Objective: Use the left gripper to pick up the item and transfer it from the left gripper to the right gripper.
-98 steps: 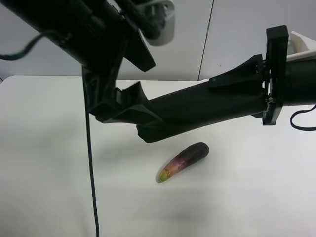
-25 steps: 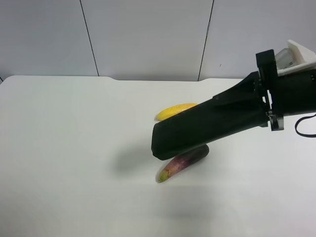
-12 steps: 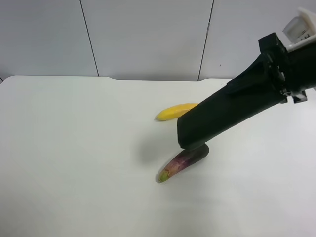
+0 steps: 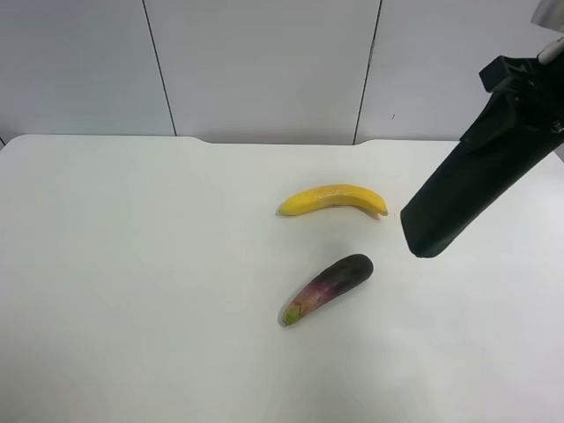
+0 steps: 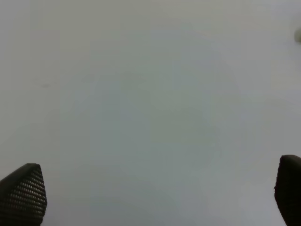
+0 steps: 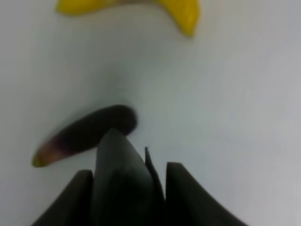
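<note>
The item [image 4: 454,189], a flat dark oblong case, hangs slanted above the table's right side. My right gripper [image 4: 527,92] is shut on its upper end at the exterior high view's top right corner. In the right wrist view the item [image 6: 117,160] sticks out between the right gripper's black fingers [image 6: 188,197], above the eggplant. My left gripper [image 5: 155,193] stands open over bare white table, with only its two fingertips [image 5: 23,193] showing and nothing between them. The left arm is out of the exterior high view.
A yellow banana [image 4: 333,199] lies near the table's middle. A purple eggplant [image 4: 326,289] lies just in front of it, its green tip pointing left. The white table [image 4: 132,264] ends at a grey panelled wall [image 4: 264,62] behind.
The right arm has swung the item up and to the right, uncovering the banana and eggplant. The left arm, at the item's other end in the oldest frame, has left the exterior view.
</note>
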Robot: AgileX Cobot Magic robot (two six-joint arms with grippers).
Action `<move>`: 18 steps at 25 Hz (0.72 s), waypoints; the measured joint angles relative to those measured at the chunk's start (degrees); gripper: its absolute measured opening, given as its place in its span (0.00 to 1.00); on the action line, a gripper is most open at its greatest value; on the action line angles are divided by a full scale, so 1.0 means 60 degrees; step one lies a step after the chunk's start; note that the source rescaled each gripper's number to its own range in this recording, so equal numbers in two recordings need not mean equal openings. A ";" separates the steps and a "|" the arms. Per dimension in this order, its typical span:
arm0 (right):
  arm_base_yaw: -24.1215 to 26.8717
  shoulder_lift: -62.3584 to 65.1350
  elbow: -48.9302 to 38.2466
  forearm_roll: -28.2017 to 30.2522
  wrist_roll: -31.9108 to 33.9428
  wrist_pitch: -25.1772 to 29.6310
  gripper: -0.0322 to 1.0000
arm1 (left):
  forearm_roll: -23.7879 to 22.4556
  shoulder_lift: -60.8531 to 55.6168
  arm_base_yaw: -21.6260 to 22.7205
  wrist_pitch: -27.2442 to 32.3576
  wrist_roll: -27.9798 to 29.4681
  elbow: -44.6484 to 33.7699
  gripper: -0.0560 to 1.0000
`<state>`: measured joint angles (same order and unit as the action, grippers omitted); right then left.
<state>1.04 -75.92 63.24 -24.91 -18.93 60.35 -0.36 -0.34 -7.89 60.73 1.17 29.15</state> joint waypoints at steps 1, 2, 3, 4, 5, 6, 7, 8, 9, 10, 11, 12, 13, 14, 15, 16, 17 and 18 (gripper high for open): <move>0.0000 -0.0025 0.0035 0.0455 0.0147 -0.0010 0.05 | 0.0000 0.0000 0.0000 0.0000 0.0000 0.0000 0.99; 0.0000 -0.0065 0.0046 0.0999 0.0333 0.0001 0.04 | 0.0000 0.0000 0.0000 0.0000 0.0000 0.0000 0.99; 0.0000 -0.0087 0.0053 0.1475 0.0528 -0.0011 0.04 | 0.0000 0.0000 0.0000 0.0000 0.0000 0.0000 0.99; 0.0000 -0.0095 0.0053 0.2060 0.0806 -0.0020 0.04 | 0.0000 0.0000 0.0000 0.0000 0.0000 0.0000 0.99; 0.0000 -0.0106 0.0053 0.2591 0.1092 -0.0056 0.04 | 0.0000 0.0000 0.0000 0.0000 0.0000 0.0000 0.99; 0.0000 -0.0106 0.0053 0.3327 0.1579 -0.0157 0.04 | 0.0000 0.0000 0.0000 0.0000 0.0000 0.0000 0.99; 0.0000 -0.0106 0.0053 0.3571 0.1750 -0.0272 0.04 | 0.0000 0.0000 0.0000 0.0000 0.0000 0.0000 0.99; 0.0000 -0.0106 0.0053 0.3717 0.1849 -0.0383 0.04 | 0.0000 0.0000 0.0000 0.0000 0.0000 0.0000 0.99; 0.0000 -0.0106 0.0053 0.3811 0.1910 -0.0543 0.04 | 0.0000 0.0000 0.0000 0.0000 0.0000 0.0000 0.99; 0.0000 -0.0106 0.0053 0.3833 0.1933 -0.0720 0.04 | 0.0000 0.0000 0.0000 0.0000 0.0000 0.0000 0.99; 0.0000 -0.0106 0.0053 0.3842 0.1946 -0.0863 0.04 | 0.0000 0.0000 0.0000 0.0000 0.0000 0.0000 0.99; 0.0000 -0.0130 0.0053 0.3865 0.1946 -0.0971 0.04 | 0.0000 0.0000 0.0000 0.0000 0.0000 0.0000 0.99; 0.0000 -0.0203 0.0053 0.3875 0.1946 -0.1059 0.04 | 0.0000 0.0000 0.0000 0.0000 0.0000 0.0000 0.99; 0.0000 -0.0281 0.0053 0.3903 0.1946 -0.1101 0.04 | 0.0000 0.0000 0.0000 0.0000 0.0000 0.0000 0.99; 0.0000 -0.0424 0.0053 0.3916 0.1937 -0.1145 0.04 | 0.0000 0.0000 0.0000 0.0000 0.0000 0.0000 0.99; 0.0000 -0.0606 0.0053 0.3943 0.1937 -0.1198 0.04 | 0.0000 0.0000 0.0000 0.0000 0.0000 0.0000 0.99; 0.0000 -0.0802 0.0053 0.3970 0.1937 -0.1244 0.04 | 0.0000 0.0000 0.0000 0.0000 0.0000 0.0000 0.99; 0.0000 -0.0802 0.0053 0.3970 0.1937 -0.1244 0.04 | 0.0000 0.0000 0.0000 0.0000 0.0000 0.0000 0.99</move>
<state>1.04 -80.73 63.56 -1.09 -7.31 52.89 -0.36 -0.34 -7.89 60.73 1.17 29.15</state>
